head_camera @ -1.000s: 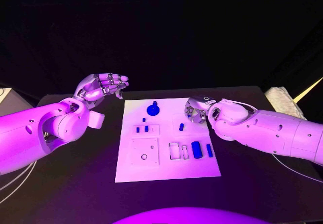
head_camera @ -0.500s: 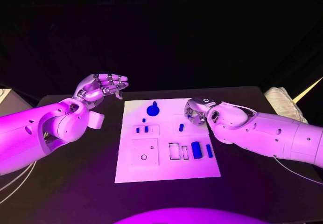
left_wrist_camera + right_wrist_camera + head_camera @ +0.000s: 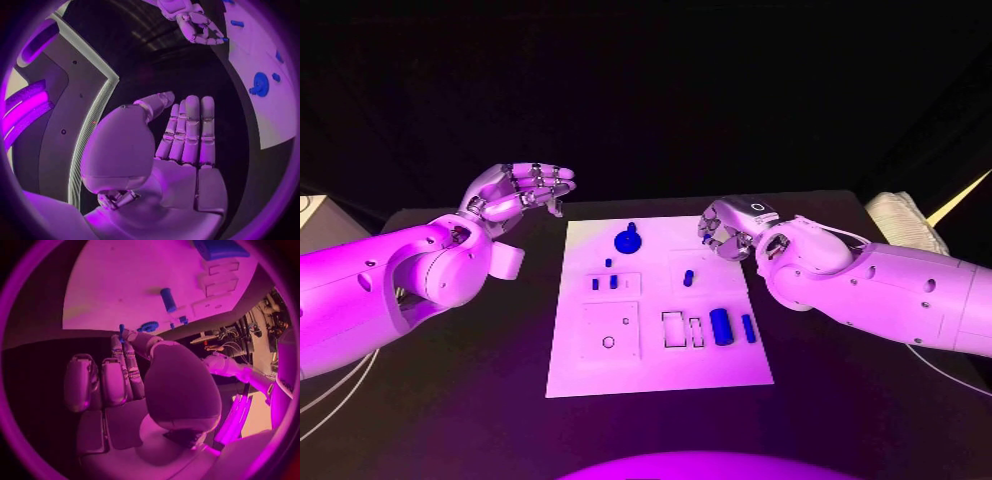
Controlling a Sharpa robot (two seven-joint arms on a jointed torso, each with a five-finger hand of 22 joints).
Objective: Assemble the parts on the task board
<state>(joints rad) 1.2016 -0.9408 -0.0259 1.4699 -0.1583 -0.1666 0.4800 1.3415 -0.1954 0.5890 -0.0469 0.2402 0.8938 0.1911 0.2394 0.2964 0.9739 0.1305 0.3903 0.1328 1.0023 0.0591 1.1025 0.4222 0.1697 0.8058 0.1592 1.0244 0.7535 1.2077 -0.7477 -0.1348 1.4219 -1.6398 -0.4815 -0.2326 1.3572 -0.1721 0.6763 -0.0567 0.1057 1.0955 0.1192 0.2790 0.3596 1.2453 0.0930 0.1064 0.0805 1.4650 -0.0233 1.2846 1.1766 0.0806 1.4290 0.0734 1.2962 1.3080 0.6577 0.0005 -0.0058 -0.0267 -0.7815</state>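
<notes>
The white task board (image 3: 661,310) lies in the middle of the black desk (image 3: 473,390), its long side running from near to far. On it, a round blue part with a small knob (image 3: 629,239) sits at the far end, a little left of the board's middle; just nearer lie three small blue pegs (image 3: 604,276), a short blue cylinder (image 3: 688,277) stands toward the right, and two longer blue bars (image 3: 721,325) lie side by side near the right edge, beside two outlined slots. The left hand (image 3: 519,190) hangs above the desk to the left of the board's far corner, apart from it; its fingers are nearly straight and close together and hold nothing, and in the left wrist view the fingers (image 3: 190,127) stand straight and close together beside the thumb, empty. The right hand (image 3: 727,232) is over the far right corner of the board, fingers bent downward. In the right wrist view a small blue peg (image 3: 121,331) is pinched between its thumb and a fingertip, held above the board's far edge, with the short cylinder (image 3: 167,299) farther in on the board.
</notes>
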